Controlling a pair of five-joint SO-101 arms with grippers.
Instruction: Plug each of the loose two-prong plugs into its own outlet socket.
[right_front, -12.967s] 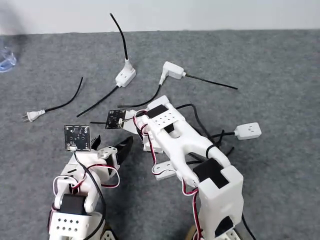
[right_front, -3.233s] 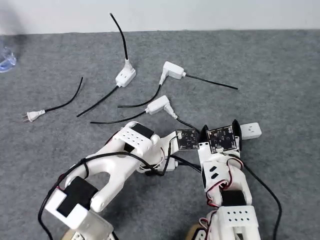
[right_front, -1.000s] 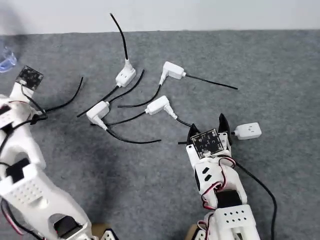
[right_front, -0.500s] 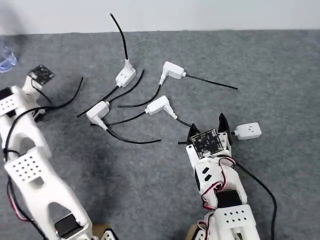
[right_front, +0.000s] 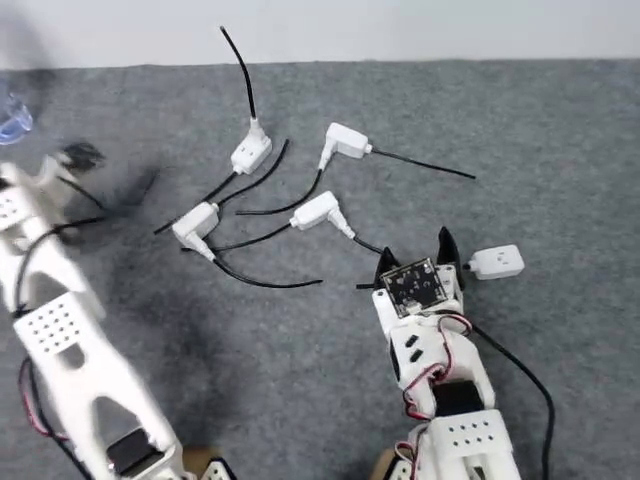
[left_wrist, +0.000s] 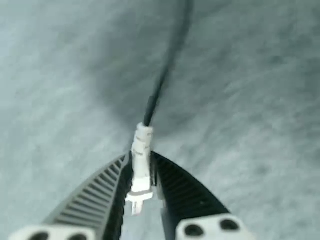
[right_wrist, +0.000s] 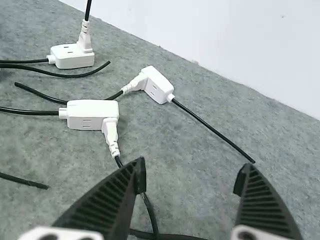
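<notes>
Our left tool (left_wrist: 141, 156), clamped on the two-prong plug (left_wrist: 142, 144), is moving it over the desk (right_front: 300, 380); our right tool (right_wrist: 192, 166) is now open.

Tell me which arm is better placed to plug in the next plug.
Left, I think. The left gripper is shut on a plug, so it can go straight to inserting it. The right gripper is open and holds nothing.
</notes>
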